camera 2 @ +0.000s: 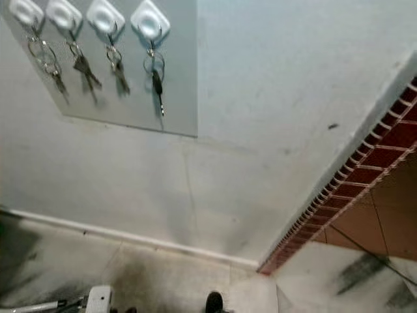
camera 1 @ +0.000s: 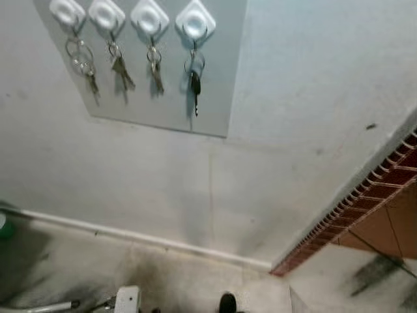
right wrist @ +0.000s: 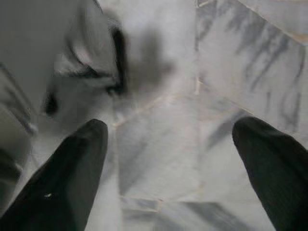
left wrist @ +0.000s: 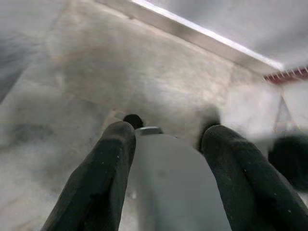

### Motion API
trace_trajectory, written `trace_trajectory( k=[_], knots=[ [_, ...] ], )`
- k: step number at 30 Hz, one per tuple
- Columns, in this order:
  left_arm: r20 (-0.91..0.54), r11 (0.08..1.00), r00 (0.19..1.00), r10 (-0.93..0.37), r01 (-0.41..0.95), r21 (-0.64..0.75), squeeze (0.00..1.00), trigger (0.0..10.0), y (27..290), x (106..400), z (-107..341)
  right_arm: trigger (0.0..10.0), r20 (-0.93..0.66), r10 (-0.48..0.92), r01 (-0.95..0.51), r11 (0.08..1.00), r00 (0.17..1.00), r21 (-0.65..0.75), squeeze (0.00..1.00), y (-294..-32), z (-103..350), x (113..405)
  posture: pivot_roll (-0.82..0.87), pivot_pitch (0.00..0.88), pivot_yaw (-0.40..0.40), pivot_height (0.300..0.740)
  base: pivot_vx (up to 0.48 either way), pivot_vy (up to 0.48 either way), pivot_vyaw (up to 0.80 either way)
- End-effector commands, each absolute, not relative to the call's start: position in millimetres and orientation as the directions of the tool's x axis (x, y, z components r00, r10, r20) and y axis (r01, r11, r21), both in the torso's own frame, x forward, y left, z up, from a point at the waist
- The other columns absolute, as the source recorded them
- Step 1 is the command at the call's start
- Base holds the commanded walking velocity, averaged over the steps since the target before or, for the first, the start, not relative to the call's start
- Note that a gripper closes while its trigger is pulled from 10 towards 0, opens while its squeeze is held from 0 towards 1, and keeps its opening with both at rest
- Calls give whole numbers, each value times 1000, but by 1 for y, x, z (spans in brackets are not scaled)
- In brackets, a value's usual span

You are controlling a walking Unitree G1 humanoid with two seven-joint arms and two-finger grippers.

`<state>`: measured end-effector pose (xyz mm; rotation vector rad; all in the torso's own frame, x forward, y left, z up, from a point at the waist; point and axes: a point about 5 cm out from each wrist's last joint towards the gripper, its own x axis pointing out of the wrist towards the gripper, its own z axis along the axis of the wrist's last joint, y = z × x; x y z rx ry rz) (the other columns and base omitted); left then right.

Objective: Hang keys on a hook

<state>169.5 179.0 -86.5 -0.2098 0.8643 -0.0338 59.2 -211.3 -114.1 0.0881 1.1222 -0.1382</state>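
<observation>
Both the left pincer (left wrist: 166, 139) and right pincer (right wrist: 173, 130) hang wide open, holding nothing.

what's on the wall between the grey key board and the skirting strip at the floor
Nothing: bare pale wall runs from the grey board down to the skirting strip, seen in both eye views.

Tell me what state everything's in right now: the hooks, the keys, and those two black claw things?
Four white hooks: each holds a key ring.
Key sets: all hanging straight down against the grey board.
Left gripper: open, empty, pointing down at the floor.
Right gripper: open wide, empty, over the marble floor.
</observation>
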Motion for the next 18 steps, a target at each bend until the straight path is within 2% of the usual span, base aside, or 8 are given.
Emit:
trace_trajectory(
  k=[1,18],
  knots=[
    [-781,974,612,-126,-74,-215,0,10000,174,156,-93,10000,-916,-43,149,989,399,18,0,-206,-116,51,41,198,20,740,0,0,0],
    [-777,975,613,-141,-50,-216,0,10000,169,157,-93,10000,-912,-54,154,988,406,11,0,-210,-115,54,24,178,17,740,0,0,0]
  ],
)
